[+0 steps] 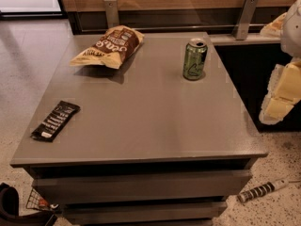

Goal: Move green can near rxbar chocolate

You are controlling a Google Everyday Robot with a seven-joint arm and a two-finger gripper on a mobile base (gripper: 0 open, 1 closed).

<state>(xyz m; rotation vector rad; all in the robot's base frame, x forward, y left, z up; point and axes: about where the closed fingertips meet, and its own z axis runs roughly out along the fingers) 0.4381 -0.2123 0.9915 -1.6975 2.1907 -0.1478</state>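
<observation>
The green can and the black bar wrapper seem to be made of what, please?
Olive-green can: likely painted metal, with a shiny silver top. Flat black bar wrapper: probably thin plastic film, faintly glossy. The gripper hangs at far right, away from both.

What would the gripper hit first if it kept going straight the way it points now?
The gripper hangs right of the table, pointing roughly downward. Straight on, it would likely meet the floor beside the table first, not the green can, though depth is unclear.

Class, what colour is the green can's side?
Green can: olive with a pale logo, camera view; claw hangs beyond the table edge.
</observation>
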